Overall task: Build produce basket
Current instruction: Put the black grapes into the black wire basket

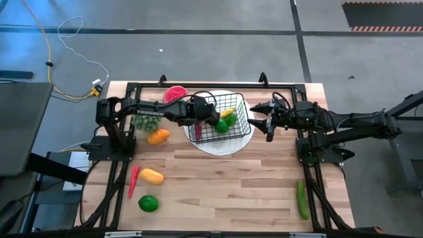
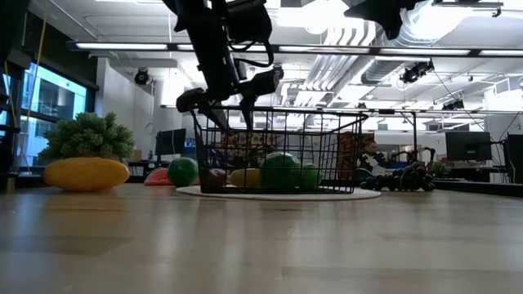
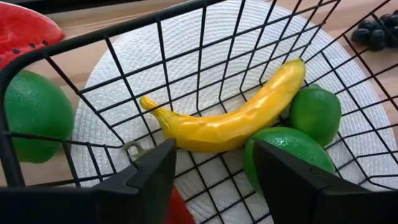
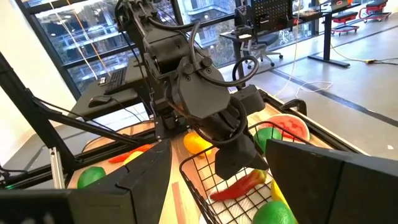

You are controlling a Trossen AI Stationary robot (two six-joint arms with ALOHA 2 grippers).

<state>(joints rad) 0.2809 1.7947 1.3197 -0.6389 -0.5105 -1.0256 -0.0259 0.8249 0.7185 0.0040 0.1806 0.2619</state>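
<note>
1. The black wire basket [image 1: 221, 118] sat on a round white plate [image 1: 228, 145] toward the far middle of the wooden table [image 1: 225, 192].
2. Inside it lay a yellow banana [image 3: 233, 115], two green limes [image 3: 315, 112] and a red pepper [image 4: 239, 184].
3. The left gripper [image 3: 211, 168] hung over the basket's left rim, its fingers spread apart and holding nothing, with the red pepper just under them.
4. The right gripper [image 1: 267, 118] waited just beside the basket's right side, jaws spread and empty.
5. Outside the basket, a watermelon slice [image 1: 174, 94] lay behind it, another lime [image 1: 148, 203] and an orange-yellow fruit [image 1: 151, 176] near the front left, and a cucumber [image 1: 302, 199] at the front right.
</note>
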